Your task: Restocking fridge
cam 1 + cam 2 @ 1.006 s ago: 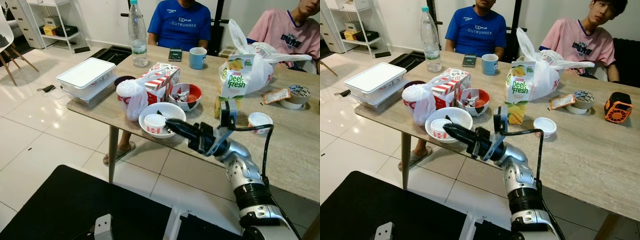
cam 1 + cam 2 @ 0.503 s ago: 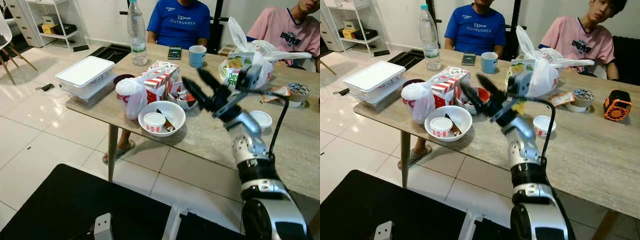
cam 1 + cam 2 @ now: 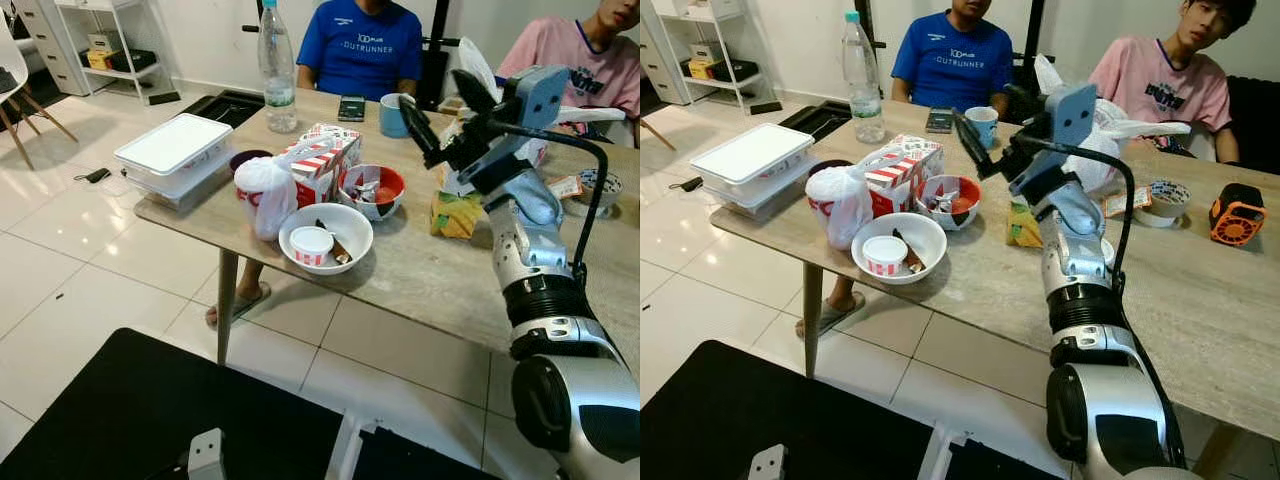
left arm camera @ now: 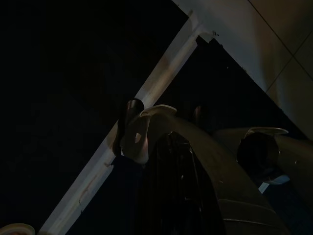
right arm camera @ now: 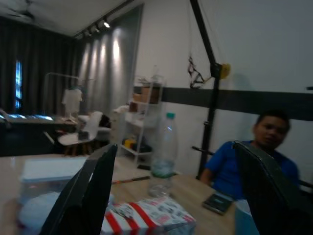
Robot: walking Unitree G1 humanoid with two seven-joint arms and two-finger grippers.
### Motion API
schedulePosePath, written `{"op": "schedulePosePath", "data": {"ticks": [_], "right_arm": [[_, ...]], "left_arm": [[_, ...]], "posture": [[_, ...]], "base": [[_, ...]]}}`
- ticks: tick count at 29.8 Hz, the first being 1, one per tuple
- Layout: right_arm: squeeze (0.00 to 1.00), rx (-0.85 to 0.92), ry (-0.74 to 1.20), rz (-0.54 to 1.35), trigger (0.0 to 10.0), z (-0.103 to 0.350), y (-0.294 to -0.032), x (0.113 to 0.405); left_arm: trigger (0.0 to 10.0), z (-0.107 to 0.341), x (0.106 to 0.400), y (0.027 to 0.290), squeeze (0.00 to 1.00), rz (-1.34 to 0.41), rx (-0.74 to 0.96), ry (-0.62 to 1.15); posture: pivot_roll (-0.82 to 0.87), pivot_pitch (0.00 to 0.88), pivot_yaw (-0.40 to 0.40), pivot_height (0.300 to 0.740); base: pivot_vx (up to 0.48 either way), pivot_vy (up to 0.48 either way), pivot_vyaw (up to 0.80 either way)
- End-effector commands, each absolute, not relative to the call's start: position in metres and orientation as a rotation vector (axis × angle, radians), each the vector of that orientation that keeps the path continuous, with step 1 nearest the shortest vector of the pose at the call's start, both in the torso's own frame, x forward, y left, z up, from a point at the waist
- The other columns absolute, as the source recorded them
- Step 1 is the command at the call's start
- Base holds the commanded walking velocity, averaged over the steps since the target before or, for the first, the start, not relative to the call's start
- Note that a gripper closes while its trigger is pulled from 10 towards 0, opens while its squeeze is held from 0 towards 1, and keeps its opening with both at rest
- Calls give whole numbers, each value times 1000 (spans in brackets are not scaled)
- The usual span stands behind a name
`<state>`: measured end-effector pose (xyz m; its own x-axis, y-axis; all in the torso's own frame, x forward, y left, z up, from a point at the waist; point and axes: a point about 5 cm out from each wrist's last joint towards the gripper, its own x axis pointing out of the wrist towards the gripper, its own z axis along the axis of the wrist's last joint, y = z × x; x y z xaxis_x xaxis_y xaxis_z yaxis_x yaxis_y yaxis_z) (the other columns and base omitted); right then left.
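A Peel Fresh juice carton stands upright on the wooden table, and only its yellow lower part shows behind my right arm. My right gripper is raised above the table in front of the carton's top. It is open wide with nothing between its fingers, which point toward the far left. In the right wrist view the gripper frames a water bottle and a red-and-white box. The left wrist view is very dark and shows the robot's body and some floor.
On the table's left part are a white bowl holding a small cup, a red bowl, a tied white bag and stacked white containers. A blue mug stands at the back. Two people sit behind the table.
My right arm has swung up from beside the white bowl to higher above the table, in front of the juice carton. Its fingers have spread wider.
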<state>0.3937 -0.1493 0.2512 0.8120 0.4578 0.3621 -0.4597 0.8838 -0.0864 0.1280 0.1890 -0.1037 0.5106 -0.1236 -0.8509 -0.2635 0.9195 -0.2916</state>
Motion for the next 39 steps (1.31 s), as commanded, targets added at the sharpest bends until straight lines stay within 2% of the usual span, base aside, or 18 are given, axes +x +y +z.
{"op": "schedulePosePath", "data": {"ticks": [1,2,4,5,6,7,11,14,19,21,24,39], "right_arm": [[1000,-30,-366,433,10000,255,-155,398],[1000,-54,-329,358,10000,253,-165,403],[1000,-64,-317,333,10000,253,-169,404],[82,-66,-303,299,10000,251,-173,405],[82,-66,-303,299,10000,251,-173,405],[0,-86,-281,249,10000,249,-181,407],[0,-109,-263,213,10000,249,-188,408],[0,-212,-217,240,10000,249,-192,410],[0,-258,-204,250,10000,256,-196,411],[0,-362,-161,245,10000,262,-203,413],[0,-397,-139,244,10000,262,-206,413],[0,-472,-46,389,10000,243,-196,412]], "left_arm": [[10000,-106,122,185,0,89,-430,1062],[10000,-107,121,184,0,82,-425,1069],[10000,-107,120,183,0,81,-423,1070],[10000,-107,121,184,0,88,-431,1063],[10000,-107,121,184,0,88,-431,1063],[10000,-107,121,184,0,89,-432,1062],[10000,-107,120,184,0,85,-427,1068],[10000,-107,119,183,0,86,-431,1066],[10000,-108,117,182,0,84,-429,1072],[10000,-108,116,182,0,88,-433,1073],[10000,-109,114,182,0,93,-437,1075],[10000,-109,114,180,0,91,-442,1073]], "posture": [[-12,0,-9,740],[-7,0,-11,740],[-7,0,-11,740],[-6,0,-13,740],[-6,0,-13,740],[-8,0,-13,740],[-9,0,-15,740],[-10,0,-17,740],[-7,0,-19,740],[-5,0,-26,740],[-11,0,-29,740],[-16,0,-27,740]], "base": [[0,0,0],[0,0,0],[0,0,0],[0,0,0],[0,0,0],[0,0,0],[0,0,0],[0,0,0],[0,0,0],[0,0,0],[0,0,0],[0,0,0]]}}
